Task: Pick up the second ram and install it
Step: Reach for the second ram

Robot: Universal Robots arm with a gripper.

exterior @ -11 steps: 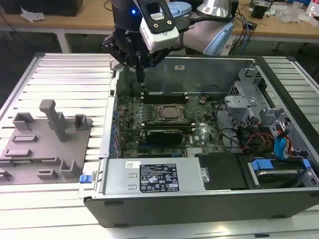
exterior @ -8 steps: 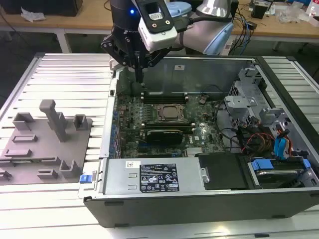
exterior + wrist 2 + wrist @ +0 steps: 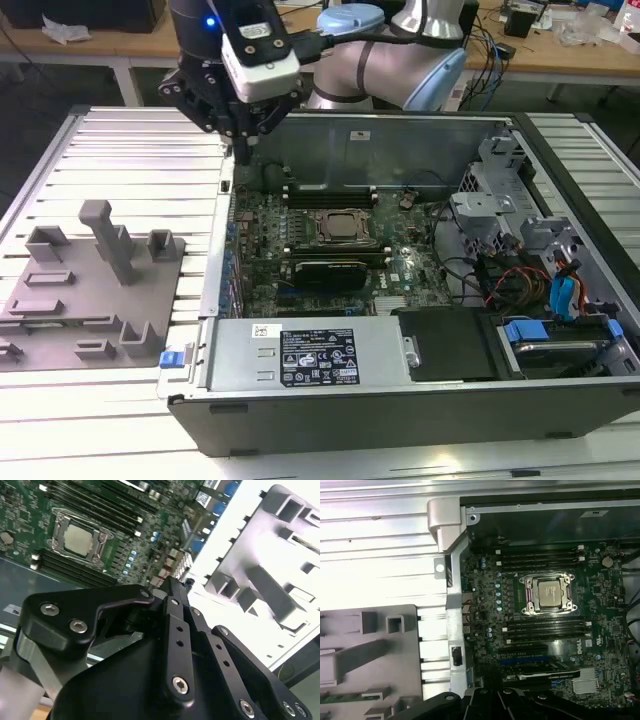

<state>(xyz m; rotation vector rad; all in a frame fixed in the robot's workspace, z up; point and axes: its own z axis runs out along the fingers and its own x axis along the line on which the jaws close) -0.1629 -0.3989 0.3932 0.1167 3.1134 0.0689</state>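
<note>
Gripper (image 3: 243, 143) above case (image 3: 400, 125) (ram (image 3: 339, 697) in tray (image 3: 404, 676))

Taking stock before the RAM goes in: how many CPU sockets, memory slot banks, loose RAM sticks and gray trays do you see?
CPU socket: 1
Slot banks: 2
Tray: 1
RAM stick, lying in the tray: 1
Total: 5

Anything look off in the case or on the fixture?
Nothing stands out. The second ram lies in the grey fixture, the memory slots sit straight, and the gripper hangs above the case wall.
</note>
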